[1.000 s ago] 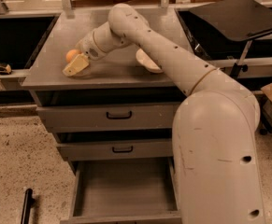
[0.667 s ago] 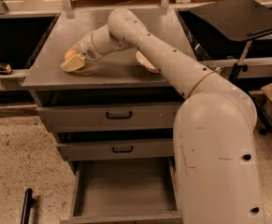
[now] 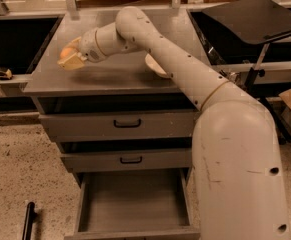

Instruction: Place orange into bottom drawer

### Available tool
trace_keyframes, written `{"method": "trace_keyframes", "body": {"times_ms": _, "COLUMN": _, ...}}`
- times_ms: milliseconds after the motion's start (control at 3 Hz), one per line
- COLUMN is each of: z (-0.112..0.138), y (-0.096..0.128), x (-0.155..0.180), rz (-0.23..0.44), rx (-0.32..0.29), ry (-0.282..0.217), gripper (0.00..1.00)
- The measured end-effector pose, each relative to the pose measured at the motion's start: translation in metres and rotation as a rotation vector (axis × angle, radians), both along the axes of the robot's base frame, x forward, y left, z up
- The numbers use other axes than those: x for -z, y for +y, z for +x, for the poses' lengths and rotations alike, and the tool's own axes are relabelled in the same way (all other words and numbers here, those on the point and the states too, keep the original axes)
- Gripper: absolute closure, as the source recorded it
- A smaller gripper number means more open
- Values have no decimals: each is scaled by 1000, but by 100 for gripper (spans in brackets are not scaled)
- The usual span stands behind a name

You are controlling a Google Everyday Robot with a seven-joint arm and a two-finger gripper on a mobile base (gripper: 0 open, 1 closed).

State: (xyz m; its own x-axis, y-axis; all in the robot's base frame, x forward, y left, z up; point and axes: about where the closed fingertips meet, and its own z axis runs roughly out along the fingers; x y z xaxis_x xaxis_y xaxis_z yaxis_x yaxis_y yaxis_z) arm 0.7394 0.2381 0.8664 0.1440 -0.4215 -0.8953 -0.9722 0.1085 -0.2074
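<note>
One orange (image 3: 66,50) sits clamped in my pincer (image 3: 71,59), just over the bench (image 3: 110,79). Well below the pincer and to its right, the bottom drawer (image 3: 130,204) stands open.

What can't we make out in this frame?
Camera view:
Orange: mostly covered by the gripper holding it above the cabinet top's left edge.
Bowl: largely behind the arm.
Bottom drawer: front cut off by the lower edge.
Black bar on the floor: rest cut off by the lower edge.
</note>
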Motion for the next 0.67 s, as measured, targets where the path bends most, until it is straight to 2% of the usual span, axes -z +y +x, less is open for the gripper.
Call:
{"method": "trace_keyframes", "body": {"times_ms": 333, "z": -27, "y": 34, "x": -47, "rz": 11, "rx": -170, "ry": -149, "gripper": 100}}
{"method": "trace_keyframes", "body": {"times_ms": 667, "z": -58, "y": 49, "x": -60, "rz": -45, "rx": -293, "ry": -244, "gripper": 100}}
